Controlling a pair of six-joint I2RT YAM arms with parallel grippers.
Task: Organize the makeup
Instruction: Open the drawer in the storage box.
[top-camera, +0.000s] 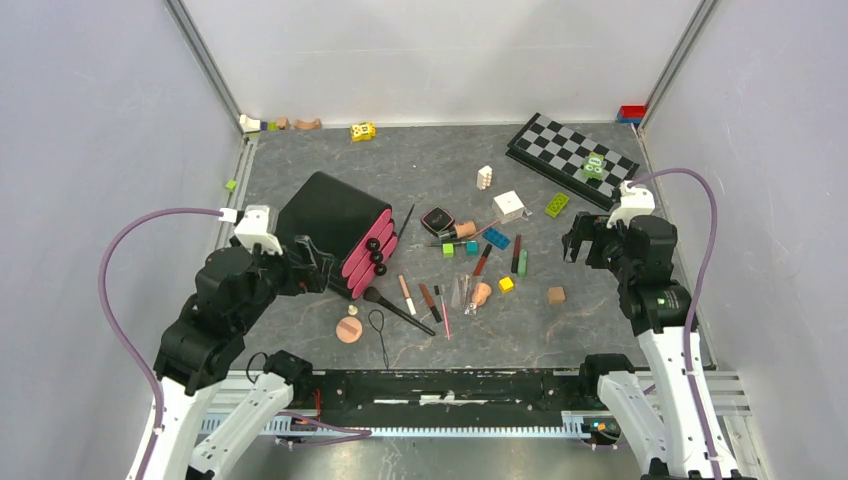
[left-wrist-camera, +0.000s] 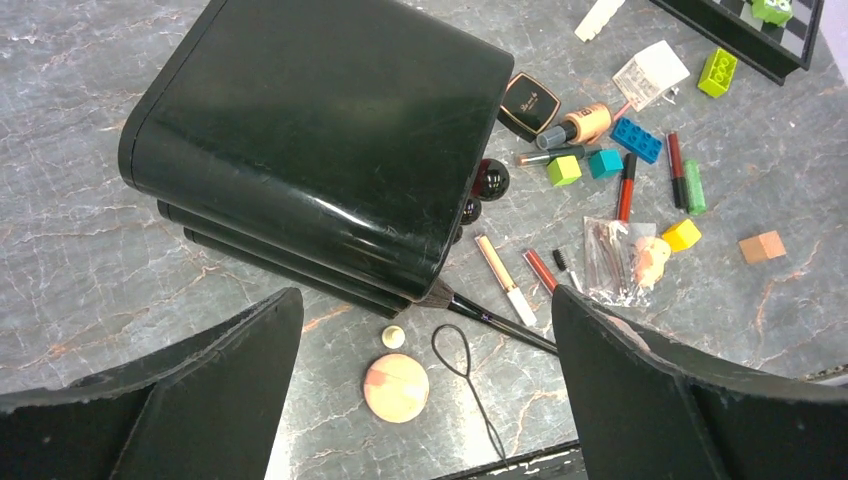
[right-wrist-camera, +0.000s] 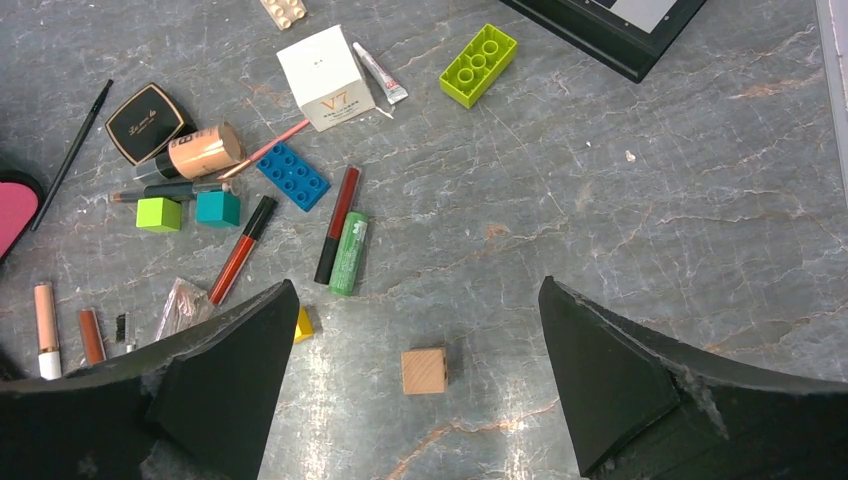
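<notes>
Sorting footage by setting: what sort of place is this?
Probably a lab test cell, not a home: plain white walls enclose the grey marbled table, and makeup lies mixed with toy blocks and a chessboard.

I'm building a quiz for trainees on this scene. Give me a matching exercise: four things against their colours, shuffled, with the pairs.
Things:
1. compact
2. puff
3. drawer fronts
4. box

Colours:
A. pink
B. white
C. black
D. peach

Pairs: 1-C, 2-D, 3-A, 4-B.
</notes>
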